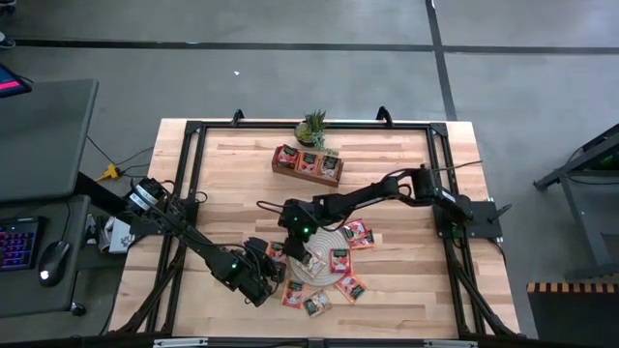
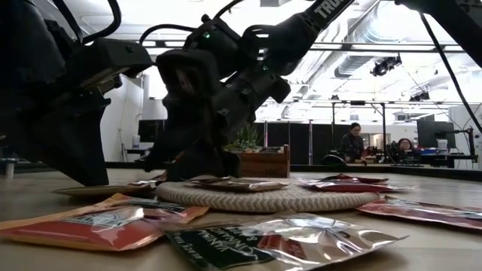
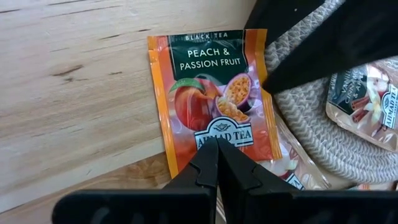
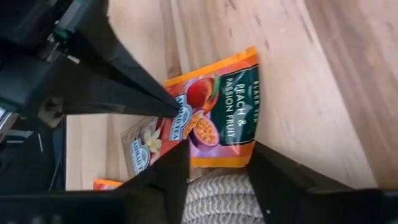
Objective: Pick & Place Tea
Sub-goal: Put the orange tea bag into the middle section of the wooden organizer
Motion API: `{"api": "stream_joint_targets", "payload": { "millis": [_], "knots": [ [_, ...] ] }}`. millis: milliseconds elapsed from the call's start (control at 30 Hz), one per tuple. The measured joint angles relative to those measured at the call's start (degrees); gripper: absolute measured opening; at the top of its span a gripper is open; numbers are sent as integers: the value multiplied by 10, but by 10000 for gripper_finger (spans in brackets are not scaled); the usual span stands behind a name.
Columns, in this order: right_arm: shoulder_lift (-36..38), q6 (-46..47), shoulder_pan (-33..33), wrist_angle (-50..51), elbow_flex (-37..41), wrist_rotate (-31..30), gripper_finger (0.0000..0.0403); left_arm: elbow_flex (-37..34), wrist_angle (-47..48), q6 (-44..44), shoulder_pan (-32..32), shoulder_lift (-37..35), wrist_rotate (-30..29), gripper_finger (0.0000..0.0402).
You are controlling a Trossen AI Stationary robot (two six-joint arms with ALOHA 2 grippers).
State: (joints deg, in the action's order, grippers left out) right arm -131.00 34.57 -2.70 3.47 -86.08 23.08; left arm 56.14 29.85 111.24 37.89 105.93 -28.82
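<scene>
- Peach and passion fruit tea sachet (image 3: 211,93) is held in the left gripper's tips, at the edge of the woven mat (image 3: 311,118).
- Left gripper (image 3: 217,155) is closed, tips on this sachet.
- Right gripper (image 4: 217,163) stands open above the mat edge, holding nothing.

Bare counter (image 1: 232,184) lies open across the upper left and centre of the high view. The wooden tray (image 1: 308,164) and small plant (image 1: 312,126) block the top middle. Lower centre is crowded: the woven mat (image 1: 319,263), scattered tea sachets (image 1: 340,261), and the left pincer (image 1: 275,275) and right pincer (image 1: 302,253) close together.
</scene>
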Motion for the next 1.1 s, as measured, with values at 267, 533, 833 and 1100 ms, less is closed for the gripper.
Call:
{"api": "stream_joint_targets", "payload": {
  "millis": [267, 533, 833, 1100],
  "knots": [
    [-1, 12, 11, -24, 0, -3, 22, 0, -2, 0, 0, 0, 0, 0],
    [2, 5, 12, -30, 1, 1, 3, 0, -2, 0, 0, 0, 0, 0],
    [7, 1, 12, -29, 1, 4, 1, -1, 1, -45, 0, -21, -2, 6],
    [8, -6, 12, -34, 1, 6, 0, -2, 7, -95, 0, -45, -4, 97]
  ]
}}
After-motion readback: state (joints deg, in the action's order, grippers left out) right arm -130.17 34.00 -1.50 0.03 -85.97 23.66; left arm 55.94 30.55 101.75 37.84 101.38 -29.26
